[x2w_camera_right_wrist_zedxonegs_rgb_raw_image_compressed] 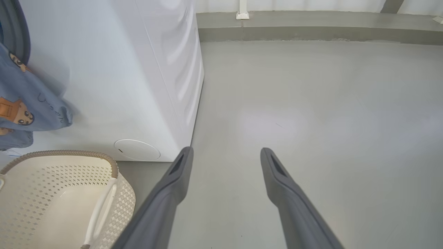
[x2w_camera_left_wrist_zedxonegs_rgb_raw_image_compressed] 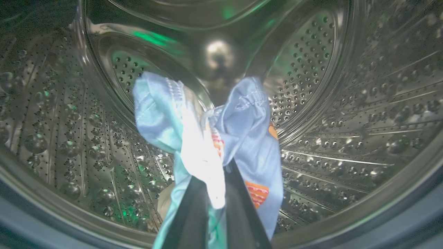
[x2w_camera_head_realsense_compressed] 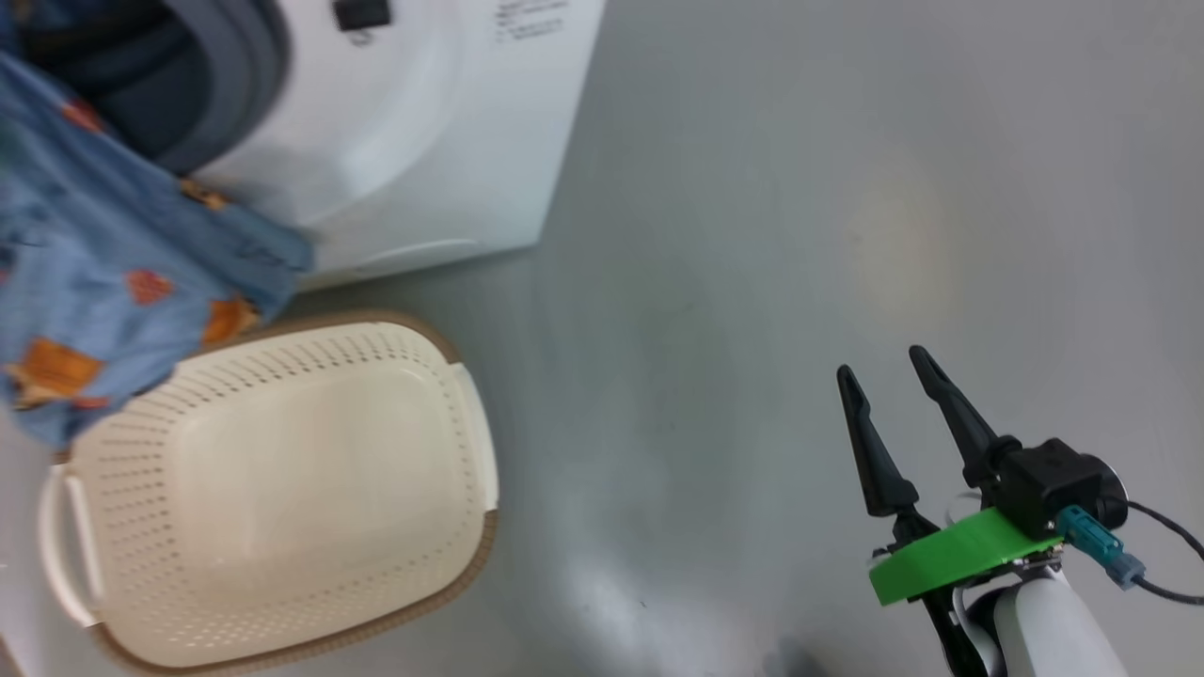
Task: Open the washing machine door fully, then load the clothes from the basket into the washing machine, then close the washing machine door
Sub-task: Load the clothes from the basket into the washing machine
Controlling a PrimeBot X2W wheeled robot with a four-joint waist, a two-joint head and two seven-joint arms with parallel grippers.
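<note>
The washing machine [x2w_camera_head_realsense_compressed: 423,141] stands at the upper left, its grey gasket framing the open mouth. The washing machine door is out of view. My left gripper [x2w_camera_left_wrist_zedxonegs_rgb_raw_image_compressed: 219,173] reaches into the steel drum [x2w_camera_left_wrist_zedxonegs_rgb_raw_image_compressed: 328,103], shut on the clothes [x2w_camera_left_wrist_zedxonegs_rgb_raw_image_compressed: 242,121], a light blue cloth with orange prints. That cloth [x2w_camera_head_realsense_compressed: 103,282] trails out of the mouth over the basket [x2w_camera_head_realsense_compressed: 282,470], whose cream bottom shows bare. My right gripper [x2w_camera_head_realsense_compressed: 880,362] hovers open over the floor at the lower right, holding nothing. The right wrist view shows the right gripper [x2w_camera_right_wrist_zedxonegs_rgb_raw_image_compressed: 226,152], the machine [x2w_camera_right_wrist_zedxonegs_rgb_raw_image_compressed: 121,86], the cloth [x2w_camera_right_wrist_zedxonegs_rgb_raw_image_compressed: 20,103] and the basket rim [x2w_camera_right_wrist_zedxonegs_rgb_raw_image_compressed: 62,152].
Grey floor [x2w_camera_head_realsense_compressed: 800,235] stretches to the right of the machine and basket. A low grey wall base [x2w_camera_right_wrist_zedxonegs_rgb_raw_image_compressed: 311,33] runs along the far side. A round cover [x2w_camera_right_wrist_zedxonegs_rgb_raw_image_compressed: 137,149] sits low on the machine's front, just beyond the basket.
</note>
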